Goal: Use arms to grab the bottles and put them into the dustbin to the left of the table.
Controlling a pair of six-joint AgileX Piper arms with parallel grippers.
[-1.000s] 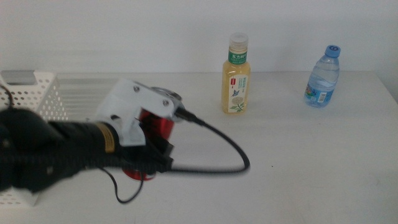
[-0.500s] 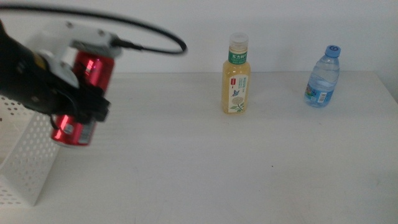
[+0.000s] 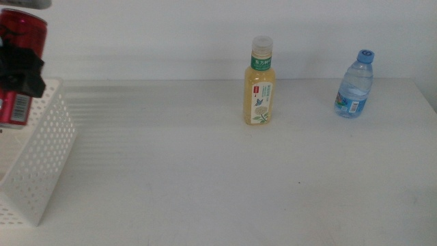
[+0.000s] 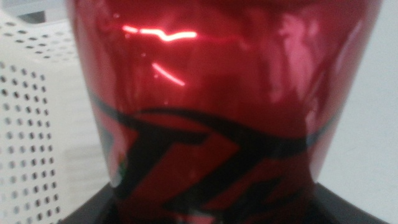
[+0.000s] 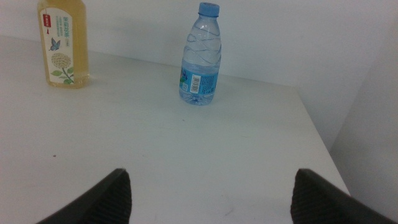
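While clenched on the red can (image 3: 17, 65), left tool (image 3: 24, 68) noted above the dustbin (image 3: 41, 157), drop step in hand; next calls for release once centred over the opening. Right tool (image 5: 211, 193) spread wide, idle; tea bottle (image 3: 260, 82) and water bottle (image 3: 354, 85) well beyond on the surface (image 3: 239, 178)

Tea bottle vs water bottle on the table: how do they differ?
The tea bottle is taller, with yellow contents and a pale cap; the water bottle is shorter, clear, with a blue cap. The tea bottle has straight sides and a flower label; the water bottle has a rounded, ribbed body with a blue label. The tea bottle stands mid-table, the water bottle nearer the right edge. Both stand upright, capped, untouched on the table.
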